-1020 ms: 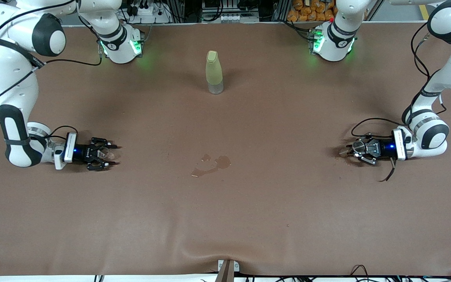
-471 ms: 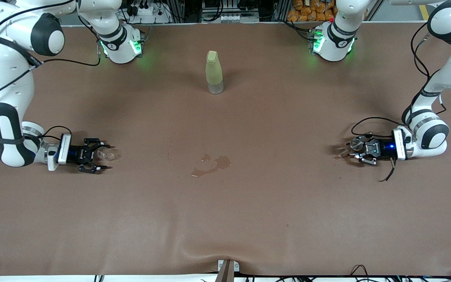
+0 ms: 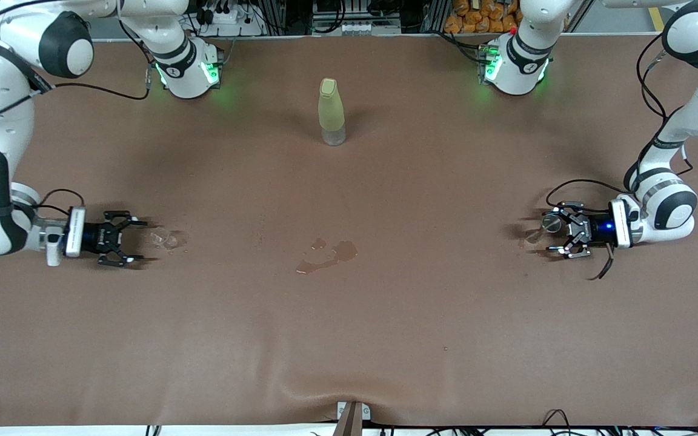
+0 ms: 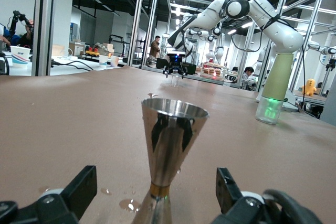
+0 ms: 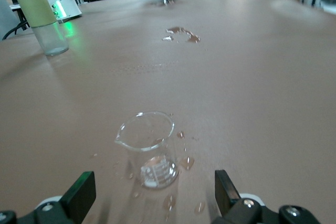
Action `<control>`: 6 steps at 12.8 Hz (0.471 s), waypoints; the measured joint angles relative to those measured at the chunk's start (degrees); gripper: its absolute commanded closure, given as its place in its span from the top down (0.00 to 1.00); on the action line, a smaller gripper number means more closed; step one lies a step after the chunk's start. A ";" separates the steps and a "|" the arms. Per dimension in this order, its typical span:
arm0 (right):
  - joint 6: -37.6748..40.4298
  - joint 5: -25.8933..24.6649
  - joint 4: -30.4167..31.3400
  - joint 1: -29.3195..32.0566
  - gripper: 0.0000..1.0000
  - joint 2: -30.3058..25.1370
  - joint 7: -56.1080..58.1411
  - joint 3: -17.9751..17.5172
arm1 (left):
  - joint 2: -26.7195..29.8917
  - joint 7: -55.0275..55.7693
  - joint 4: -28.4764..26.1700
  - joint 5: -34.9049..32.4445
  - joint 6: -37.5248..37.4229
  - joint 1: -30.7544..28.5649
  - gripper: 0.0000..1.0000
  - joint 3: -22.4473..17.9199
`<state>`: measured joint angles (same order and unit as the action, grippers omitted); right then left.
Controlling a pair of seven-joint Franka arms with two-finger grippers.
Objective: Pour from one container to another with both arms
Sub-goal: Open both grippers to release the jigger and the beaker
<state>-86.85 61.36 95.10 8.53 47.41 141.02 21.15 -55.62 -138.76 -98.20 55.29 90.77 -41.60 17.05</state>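
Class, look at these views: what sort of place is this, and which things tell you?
Most likely a robotics lab or test hall: two robot arms work at a brown-covered table, metal framing stands around it, and more robot arms and people show farther off.

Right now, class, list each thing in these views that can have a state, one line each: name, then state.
Glass beaker: upright on the table, released, droplets around it.
Metal jigger: upright, between the open left gripper's fingers, not clamped.
Bottle: upright, capped, untouched.
Spill: wet puddle mid-table.
Right gripper: open, low beside the beaker.
Left gripper: open, low around the jigger.
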 measured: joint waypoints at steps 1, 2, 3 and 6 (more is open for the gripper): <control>-0.19 -2.17 -0.23 -0.32 1.00 -1.53 -4.21 0.88 | 0.00 1.51 0.15 0.00 0.00 -0.42 1.00 -0.04; -0.65 -4.56 -0.42 -0.54 1.00 -3.36 -8.62 1.54 | 0.02 3.50 0.79 -0.02 -0.11 -0.89 1.00 -0.05; -1.12 -7.22 -0.60 -0.65 1.00 -5.52 -13.40 1.87 | 0.05 5.56 2.03 -0.38 -0.71 -1.28 1.00 -0.05; -1.42 -15.75 -1.05 -0.91 1.00 -13.88 -30.30 2.09 | 0.52 13.65 6.98 -3.00 -2.12 -1.88 1.00 -0.03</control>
<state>-88.28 45.60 94.05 7.62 33.53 110.72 23.24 -55.10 -125.11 -91.22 52.28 88.65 -43.48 17.02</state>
